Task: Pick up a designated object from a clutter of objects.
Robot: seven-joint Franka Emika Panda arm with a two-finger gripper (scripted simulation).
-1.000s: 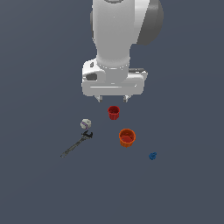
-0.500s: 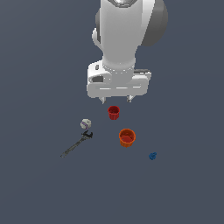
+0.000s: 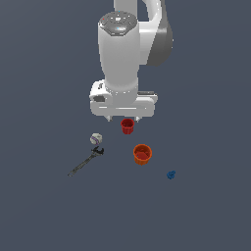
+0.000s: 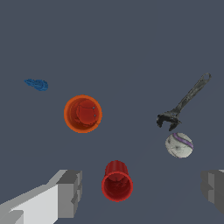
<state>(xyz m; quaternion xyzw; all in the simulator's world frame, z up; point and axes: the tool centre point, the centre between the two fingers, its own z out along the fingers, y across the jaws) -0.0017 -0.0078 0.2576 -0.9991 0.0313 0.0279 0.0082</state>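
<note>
The designated ball (image 3: 96, 138), off-white with purple seams, lies on the dark floor at the head end of a slim dark wrench (image 3: 86, 162). In the wrist view the ball (image 4: 179, 145) sits just beside the wrench's jaw (image 4: 168, 120). My gripper (image 3: 123, 120) is open and empty, hanging over the red cup (image 3: 127, 126), to the exterior view's right of the ball. In the wrist view the gripper (image 4: 142, 190) spans wide, with the red cup (image 4: 117, 181) between its fingers (image 4: 70, 192) and the ball near the other finger.
An orange cup (image 3: 142, 154) stands in front of the red cup and also shows in the wrist view (image 4: 83, 113). A tiny blue piece (image 3: 171, 174) lies further to the exterior view's right and shows in the wrist view (image 4: 36, 84).
The hand has come down closer to the floor and shifted slightly to the exterior view's left. The objects have not moved.
</note>
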